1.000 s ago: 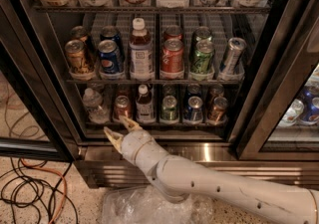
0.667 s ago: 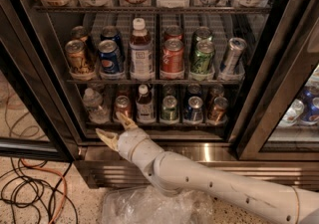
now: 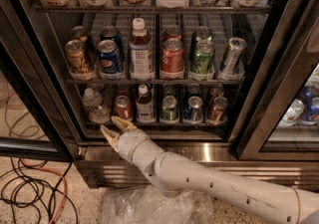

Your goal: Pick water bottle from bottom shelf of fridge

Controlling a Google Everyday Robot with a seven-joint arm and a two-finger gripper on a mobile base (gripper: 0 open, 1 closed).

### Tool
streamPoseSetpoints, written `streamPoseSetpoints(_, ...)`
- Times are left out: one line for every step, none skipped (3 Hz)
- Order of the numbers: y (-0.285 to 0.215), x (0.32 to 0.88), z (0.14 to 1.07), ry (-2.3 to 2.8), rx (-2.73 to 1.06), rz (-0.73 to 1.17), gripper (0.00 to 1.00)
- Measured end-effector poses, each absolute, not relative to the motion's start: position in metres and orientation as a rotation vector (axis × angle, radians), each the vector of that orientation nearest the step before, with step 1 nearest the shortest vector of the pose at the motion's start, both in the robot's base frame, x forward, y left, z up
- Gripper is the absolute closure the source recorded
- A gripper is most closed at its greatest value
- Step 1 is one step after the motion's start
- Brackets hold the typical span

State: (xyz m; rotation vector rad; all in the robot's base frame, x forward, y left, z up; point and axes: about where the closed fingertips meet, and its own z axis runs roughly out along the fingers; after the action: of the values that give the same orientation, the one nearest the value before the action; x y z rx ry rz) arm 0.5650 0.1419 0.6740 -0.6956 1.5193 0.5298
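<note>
Approach under way: the robot's hand, fingers spread and empty, hovers just below and right of the water bottle (leftmost on the bottom shelf of the fridge); next, it seems, it must advance and close.

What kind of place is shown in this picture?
Probably an office break room or lab pantry: a drinks fridge holds rows of cans and bottles, and loose cables lie on the floor. The open gripper is at the front of the bottom shelf, just below the water bottle.
</note>
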Motion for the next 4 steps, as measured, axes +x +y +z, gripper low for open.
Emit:
streamPoseSetpoints(0.1573,0.5838,0.6673,1.487,-0.695,0.556,0.66)
streamPoseSetpoints(0.1572,0.5892,0.6665,1.485,-0.685,0.558,0.61)
streamPoseSetpoints(0.1535,0.5854,0.6672,1.489,-0.680,0.552,0.58)
streamPoseSetpoints(0.1535,0.5855,0.6672,1.489,-0.680,0.552,0.47)
